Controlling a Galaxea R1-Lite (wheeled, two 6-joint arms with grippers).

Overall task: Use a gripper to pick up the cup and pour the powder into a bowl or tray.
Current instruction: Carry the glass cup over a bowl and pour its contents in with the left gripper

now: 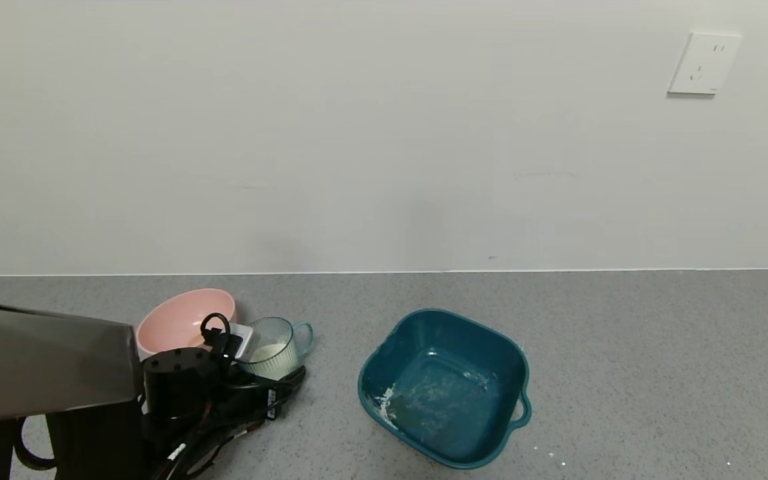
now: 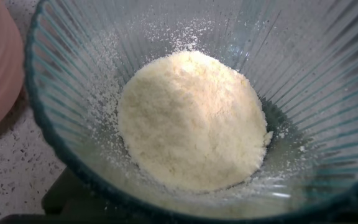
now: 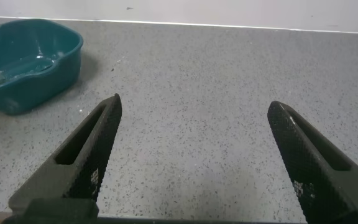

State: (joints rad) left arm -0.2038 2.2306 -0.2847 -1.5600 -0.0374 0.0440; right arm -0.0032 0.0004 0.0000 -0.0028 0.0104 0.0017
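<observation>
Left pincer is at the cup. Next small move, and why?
Probably close on the cup and lift it straight up. The left pincer sits right at its rim beside the pink bowl, the powder is still heaped inside, and the teal basin to its right holds only residue. The right pincer hangs open over bare counter, idle.

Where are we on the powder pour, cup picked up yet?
Done: the left gripper has reached the cup, which sits beside the pink bowl. In hand: the grasp; I can't tell if it has closed or lifted. The powder is all in the cup. Left: carry and tip into the teal basin, which holds only residue. The right gripper idles open above the counter.
</observation>
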